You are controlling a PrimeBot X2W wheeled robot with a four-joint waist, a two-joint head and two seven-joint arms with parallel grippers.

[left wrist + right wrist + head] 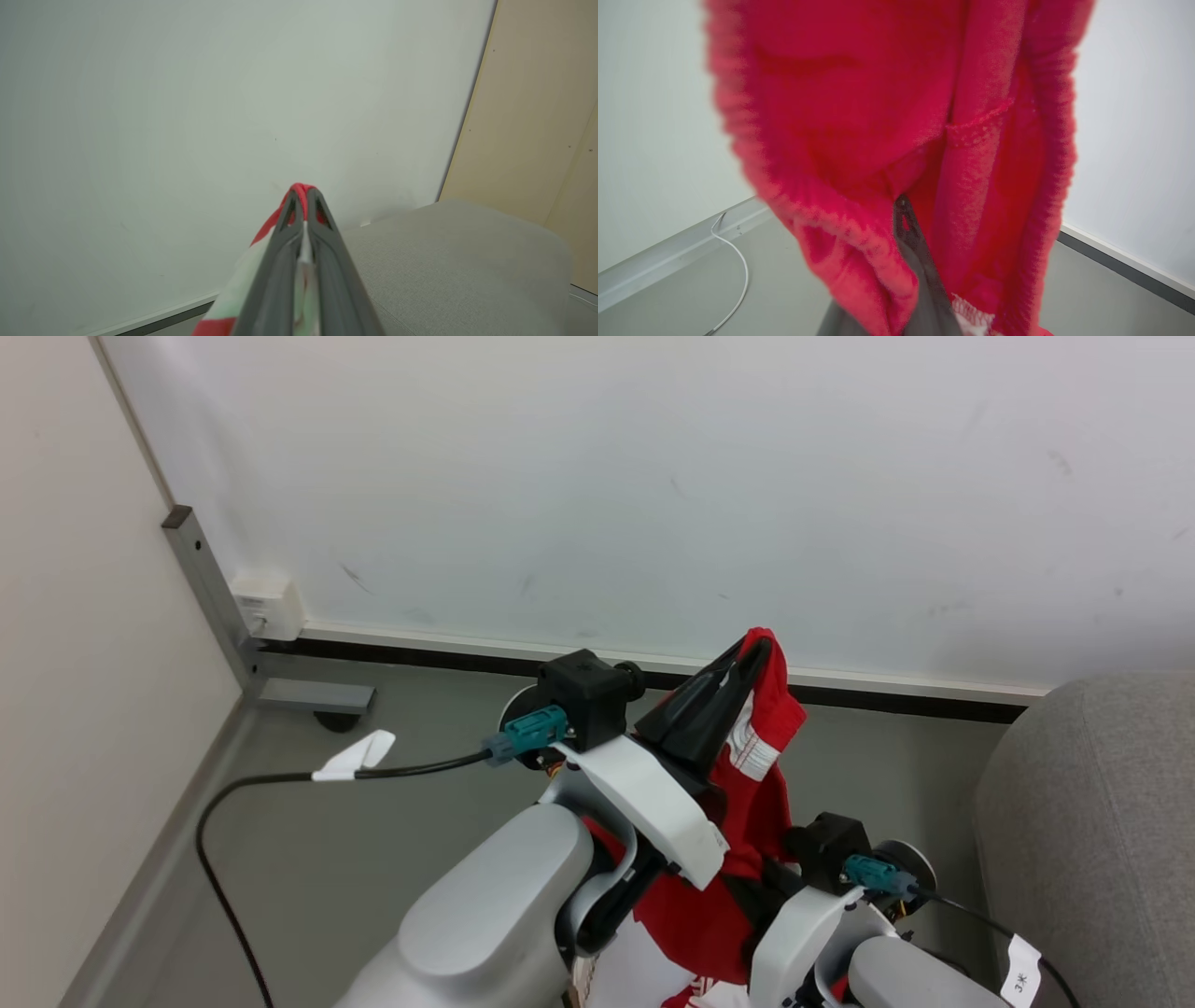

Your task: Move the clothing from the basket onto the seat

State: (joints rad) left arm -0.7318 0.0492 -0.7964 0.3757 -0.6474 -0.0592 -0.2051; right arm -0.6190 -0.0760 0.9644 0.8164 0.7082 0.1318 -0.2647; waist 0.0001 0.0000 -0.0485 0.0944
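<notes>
White wall [653,476] and grey floor [420,821] fill the background, with a black cable [280,782] trailing toward the corner.

Head view: the left gripper [752,653] is raised, clenched on the top edge of the clothing [766,784]. Also held lower down by the right gripper, the red garment hangs from that pinch point, its white label panel just under the fingers. It drapes down between the 2 pale forearms. The seat [1092,821] sits at the right edge, near but apart from the fabric. Judgement: held high so the hem clears whatever lies below before carrying across.

Left wrist view: both fingers are pressed together, with a red fold bulging past the tips. Striped trim falls to the left and the seat [458,261] lies beyond to the right.

Right wrist view: the right gripper [902,205] reads as 1 narrow dark wedge buried in blurred red folds. It looks drawn together on a lower fold, probably to gather the slack. A white cable [738,266] lies on the floor behind.

Transfer underway; nothing on the seat yet.
</notes>
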